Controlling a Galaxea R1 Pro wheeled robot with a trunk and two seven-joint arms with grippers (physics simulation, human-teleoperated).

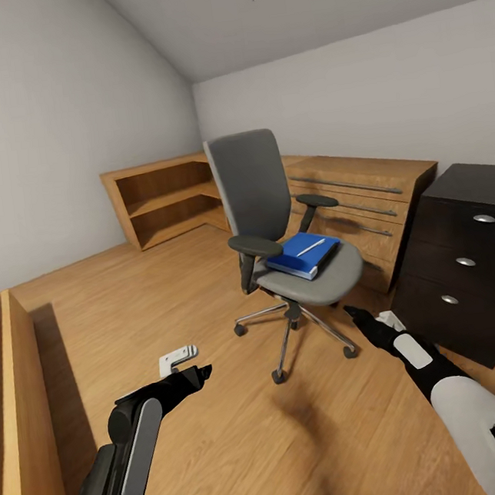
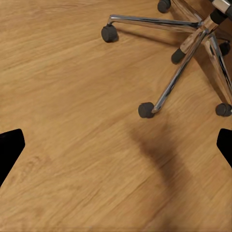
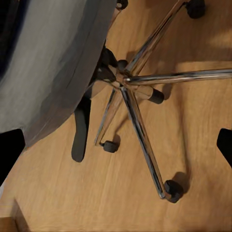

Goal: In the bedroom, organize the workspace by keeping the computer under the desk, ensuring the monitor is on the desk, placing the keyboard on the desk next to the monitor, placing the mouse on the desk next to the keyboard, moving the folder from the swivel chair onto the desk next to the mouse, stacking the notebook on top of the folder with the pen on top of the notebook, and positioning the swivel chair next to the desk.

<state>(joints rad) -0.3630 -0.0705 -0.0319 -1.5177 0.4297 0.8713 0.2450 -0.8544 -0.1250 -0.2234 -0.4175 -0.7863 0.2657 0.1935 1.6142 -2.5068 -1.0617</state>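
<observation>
The grey swivel chair (image 1: 261, 199) stands mid-room on the wood floor. A bright blue folder (image 1: 299, 257) lies on its seat, with a slim white pen (image 1: 310, 247) on top. The desk's black drawers (image 1: 466, 197) with round silver knobs stand to the right of the chair. My left gripper (image 1: 191, 367) hangs open low over the floor, left of the chair's chrome base (image 2: 188, 53). My right gripper (image 1: 369, 319) is open too, just right of the base (image 3: 133, 82) and below the seat's edge. The computer, monitor, keyboard, mouse and notebook are out of view.
A wooden chest with bar handles (image 1: 372, 186) runs along the far wall behind the chair. A low wooden corner shelf (image 1: 166, 199) stands at the back left. A wooden board edge (image 1: 23, 407) rises at my near left. Open floor lies ahead.
</observation>
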